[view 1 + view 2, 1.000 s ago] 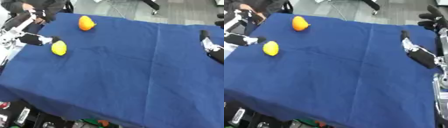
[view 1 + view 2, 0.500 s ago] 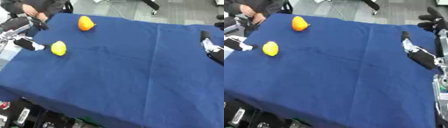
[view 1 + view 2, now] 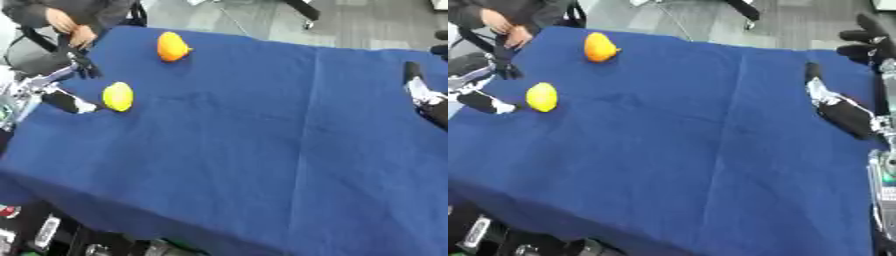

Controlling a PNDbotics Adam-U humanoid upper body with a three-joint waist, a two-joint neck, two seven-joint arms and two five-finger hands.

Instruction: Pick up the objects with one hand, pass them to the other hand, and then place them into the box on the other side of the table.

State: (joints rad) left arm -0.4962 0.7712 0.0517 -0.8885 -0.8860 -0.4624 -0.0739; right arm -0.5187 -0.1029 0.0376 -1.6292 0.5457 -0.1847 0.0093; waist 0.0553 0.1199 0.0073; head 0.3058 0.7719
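Since a second ago the left hand [image 3: 66, 100] has come down to the yellow lemon [image 3: 118, 96]; its fingers lie fairly straight beside the fruit, holding nothing. Right hand [image 3: 837, 107] rests open near the right edge. An orange fruit [image 3: 172, 47] sits near the far edge, and between the hands the blue tablecloth [image 3: 262, 150] lies bare
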